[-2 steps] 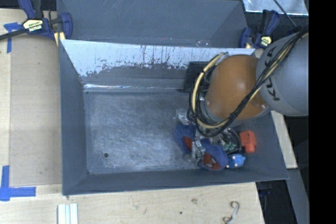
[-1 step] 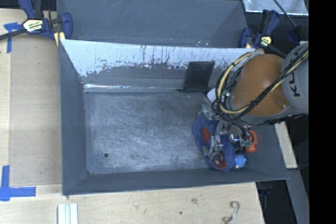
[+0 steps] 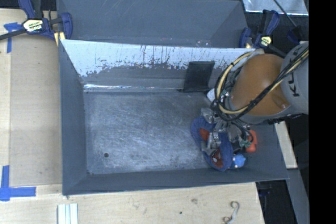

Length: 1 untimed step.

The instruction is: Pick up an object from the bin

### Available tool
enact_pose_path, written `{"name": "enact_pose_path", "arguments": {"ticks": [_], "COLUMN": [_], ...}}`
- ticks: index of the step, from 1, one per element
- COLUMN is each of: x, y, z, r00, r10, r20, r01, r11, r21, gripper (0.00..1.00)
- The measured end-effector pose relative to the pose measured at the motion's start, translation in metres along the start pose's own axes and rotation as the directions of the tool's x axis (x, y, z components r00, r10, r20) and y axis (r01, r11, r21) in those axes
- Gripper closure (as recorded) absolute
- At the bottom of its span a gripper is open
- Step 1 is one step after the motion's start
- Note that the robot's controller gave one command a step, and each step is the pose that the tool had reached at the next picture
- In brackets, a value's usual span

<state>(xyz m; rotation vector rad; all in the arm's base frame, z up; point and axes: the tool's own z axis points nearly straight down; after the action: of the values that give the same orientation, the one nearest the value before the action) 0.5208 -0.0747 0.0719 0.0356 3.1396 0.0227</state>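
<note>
My gripper point(image 3: 215, 137) is low in the bin's front right corner, pressed down into a small heap. Right under it lies a dark blue crumpled, cloth-like thing point(image 3: 200, 131) that spreads to the gripper's left and front. A red-orange piece point(image 3: 252, 144) sits just right of the gripper. Next to the blue thing's front end, close to the bin's front wall, lies a small light blue piece point(image 3: 239, 161). The gripper body and the cables hide the middle of the heap.
A flat black rectangular thing point(image 3: 199, 76) leans against the back wall, behind the gripper. A small white thing point(image 3: 211, 95) peeks out beside the arm's orange cover. The bin floor to the left is bare metal.
</note>
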Motion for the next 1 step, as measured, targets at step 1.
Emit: {"name": "enact_pose_path", "arguments": {"ticks": [1], "x": [-0.0339], "y": [-0.0093], "z": [-0.0714], "r00": [1.000], "r10": [0.019], "r20": [0.006], "r01": [-0.019], "r11": [1.000], "r21": [0.012], "gripper": [1.00]}}
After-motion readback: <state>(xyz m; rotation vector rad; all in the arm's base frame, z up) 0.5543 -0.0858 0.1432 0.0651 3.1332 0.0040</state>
